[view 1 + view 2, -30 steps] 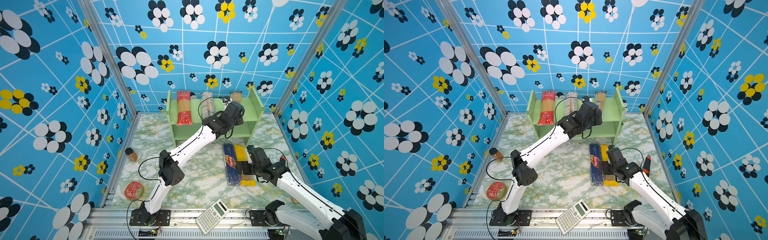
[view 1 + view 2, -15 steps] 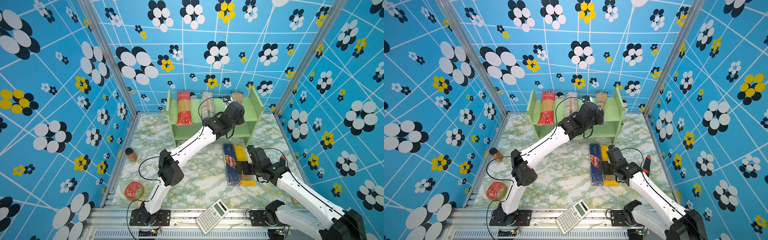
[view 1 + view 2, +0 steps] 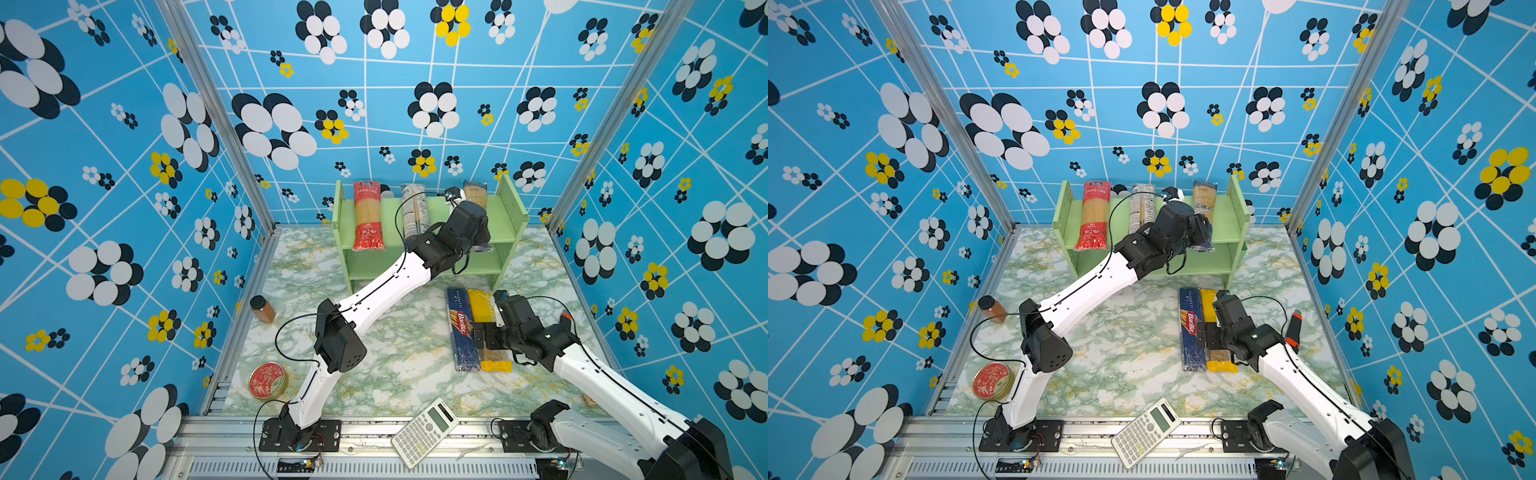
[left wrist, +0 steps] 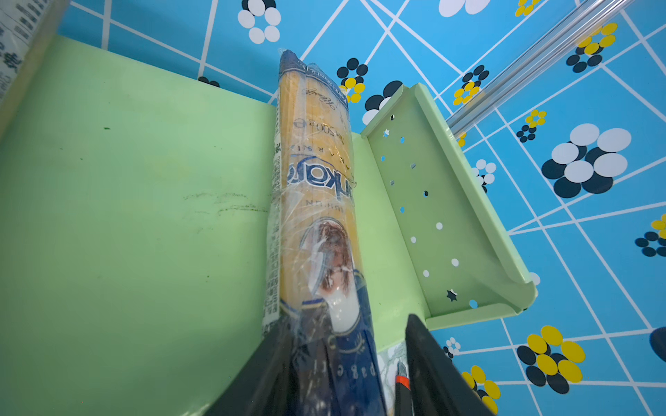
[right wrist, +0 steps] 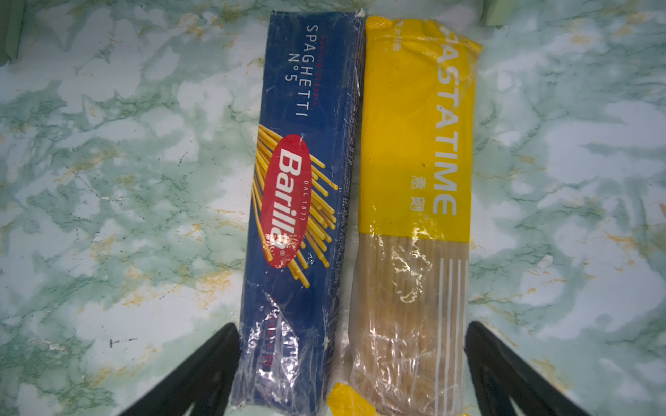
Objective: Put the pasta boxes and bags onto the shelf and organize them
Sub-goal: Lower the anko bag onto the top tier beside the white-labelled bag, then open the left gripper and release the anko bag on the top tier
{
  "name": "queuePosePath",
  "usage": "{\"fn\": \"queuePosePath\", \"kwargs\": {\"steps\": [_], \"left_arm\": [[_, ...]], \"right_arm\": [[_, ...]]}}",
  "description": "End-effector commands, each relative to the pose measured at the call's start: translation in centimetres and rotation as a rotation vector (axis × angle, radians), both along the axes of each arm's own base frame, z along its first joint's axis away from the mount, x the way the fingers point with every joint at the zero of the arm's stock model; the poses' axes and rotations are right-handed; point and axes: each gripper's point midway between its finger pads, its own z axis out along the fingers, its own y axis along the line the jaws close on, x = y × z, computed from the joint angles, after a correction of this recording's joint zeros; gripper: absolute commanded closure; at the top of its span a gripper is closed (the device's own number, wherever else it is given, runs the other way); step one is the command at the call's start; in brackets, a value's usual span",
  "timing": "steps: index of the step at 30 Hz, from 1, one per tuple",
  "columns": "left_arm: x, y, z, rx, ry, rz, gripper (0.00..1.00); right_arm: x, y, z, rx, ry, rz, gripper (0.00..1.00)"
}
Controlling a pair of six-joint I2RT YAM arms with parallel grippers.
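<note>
The light-green shelf (image 3: pixel 390 220) (image 3: pixel 1225 216) (image 4: pixel 144 180) stands at the back. Its top tier holds three packs: a red-ended clear bag (image 3: pixel 368 216) (image 3: pixel 1094 216), a clear/navy bag (image 3: pixel 414 208) (image 3: pixel 1140 208) and a yellow-navy bag (image 3: pixel 475 193) (image 3: pixel 1204 199) (image 4: pixel 317 180). My left gripper (image 3: pixel 478 243) (image 3: pixel 1200 237) (image 4: pixel 344 326) is open around the near navy end of that last bag, with a gap at one finger. On the table, the Barilla box (image 3: pixel 461 328) (image 3: pixel 1191 328) (image 5: pixel 299 180) lies beside the yellow bag (image 3: pixel 480 303) (image 3: pixel 1208 303) (image 5: pixel 414 144). My right gripper (image 3: pixel 484 336) (image 3: pixel 1208 336) (image 5: pixel 351 326) is open, straddling both.
A brown jar (image 3: pixel 262 308) and a round red tin (image 3: pixel 268 380) sit by the left wall. A white calculator (image 3: pixel 426 432) lies on the front rail. A red-and-black tool (image 3: pixel 1293 328) rests near the right wall. The shelf's lower tier (image 3: pixel 374 266) is bare.
My left jaws have spread apart around the yellow-navy bag, which now rests on the top tier. The right arm has not moved.
</note>
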Motion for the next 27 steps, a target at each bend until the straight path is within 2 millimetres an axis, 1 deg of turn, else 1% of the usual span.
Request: {"fn": "queuePosePath", "kwargs": {"steps": [1, 8, 13, 17, 22, 27], "left_arm": [[-0.6, 0.6, 2.4, -0.024, -0.044, -0.001, 0.47], [-0.6, 0.4, 1.8, -0.016, -0.034, -0.006, 0.47], [-0.9, 0.2, 0.9, -0.008, -0.019, -0.010, 0.46], [-1.3, 0.3, 0.7, 0.021, -0.029, -0.005, 0.46], [-2.0, 0.4, -0.4, 0.032, -0.015, -0.006, 0.45], [-2.8, 0.2, -0.8, 0.034, -0.017, -0.007, 0.44]], "right_arm": [[-0.1, -0.2, -0.1, 0.004, -0.005, -0.002, 0.01], [-0.1, -0.2, -0.2, 0.002, -0.006, -0.001, 0.01], [-0.1, -0.2, -0.2, 0.001, -0.005, 0.000, 0.01], [-0.1, -0.3, -0.2, 0.001, -0.007, -0.002, 0.01], [-0.1, -0.2, -0.2, 0.001, -0.009, -0.002, 0.01], [-0.1, -0.2, -0.1, 0.002, -0.008, -0.002, 0.01]]}}
